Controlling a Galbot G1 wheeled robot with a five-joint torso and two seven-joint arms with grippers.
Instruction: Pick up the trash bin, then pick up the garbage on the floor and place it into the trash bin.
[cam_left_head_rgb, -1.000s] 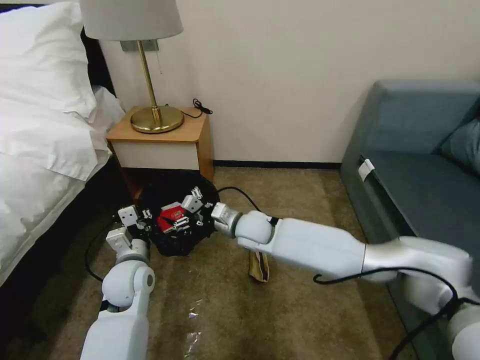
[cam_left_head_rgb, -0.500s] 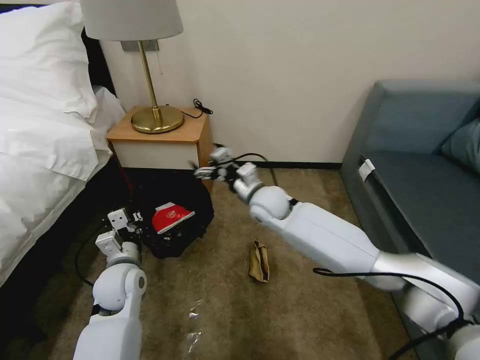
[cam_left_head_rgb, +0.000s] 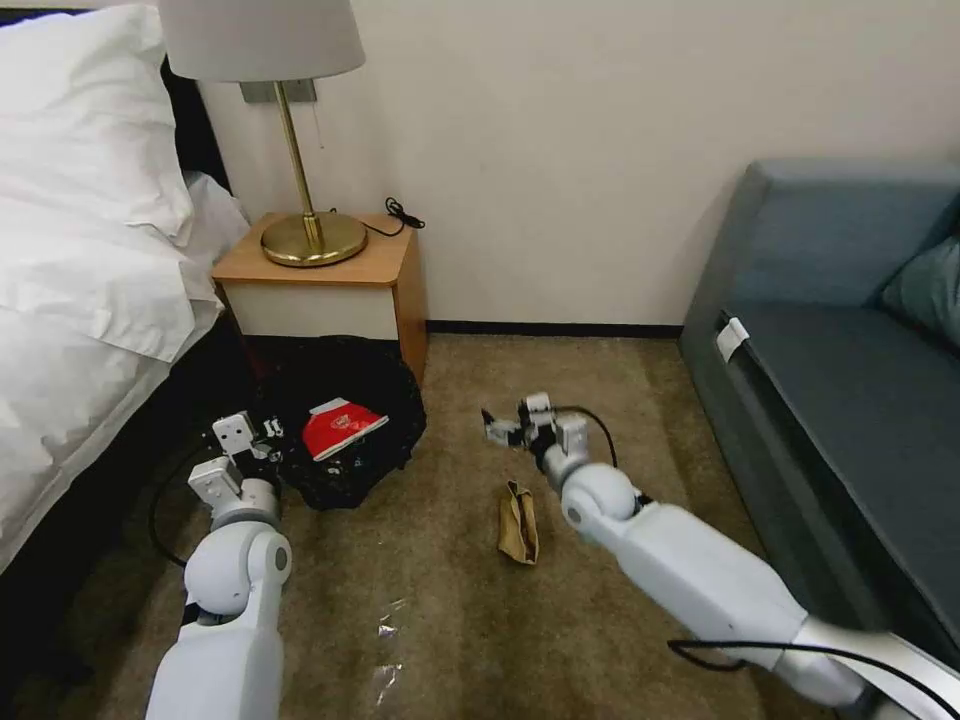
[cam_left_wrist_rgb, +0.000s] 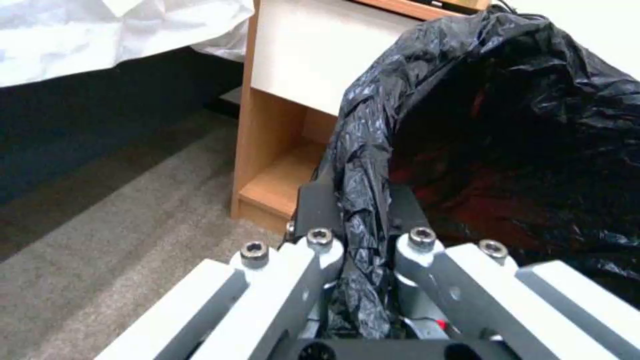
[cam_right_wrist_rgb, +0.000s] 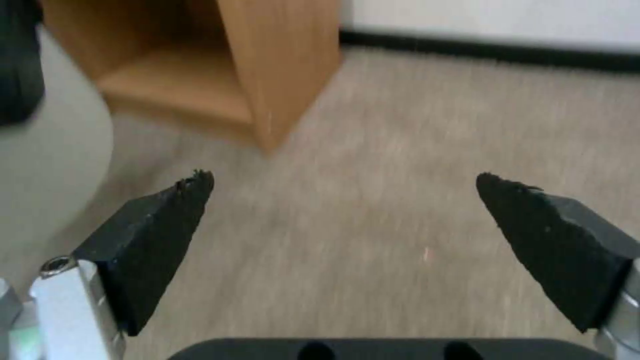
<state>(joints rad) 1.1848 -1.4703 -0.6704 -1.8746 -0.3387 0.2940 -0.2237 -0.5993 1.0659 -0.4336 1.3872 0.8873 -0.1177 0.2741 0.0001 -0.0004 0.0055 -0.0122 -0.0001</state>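
Risk note: bin grip and next pick.

The left gripper (cam_left_head_rgb: 262, 440) was clenched on the bagged rim of the trash bin (cam_left_head_rgb: 345, 420), held beside the nightstand (cam_left_head_rgb: 320, 275) with a red-and-white packet (cam_left_head_rgb: 342, 428) inside. The right gripper (cam_left_head_rgb: 508, 428) hung released above the brown paper piece (cam_left_head_rgb: 519, 523). A thin bag-only grip could slip; a shallow descent could miss the flat paper.
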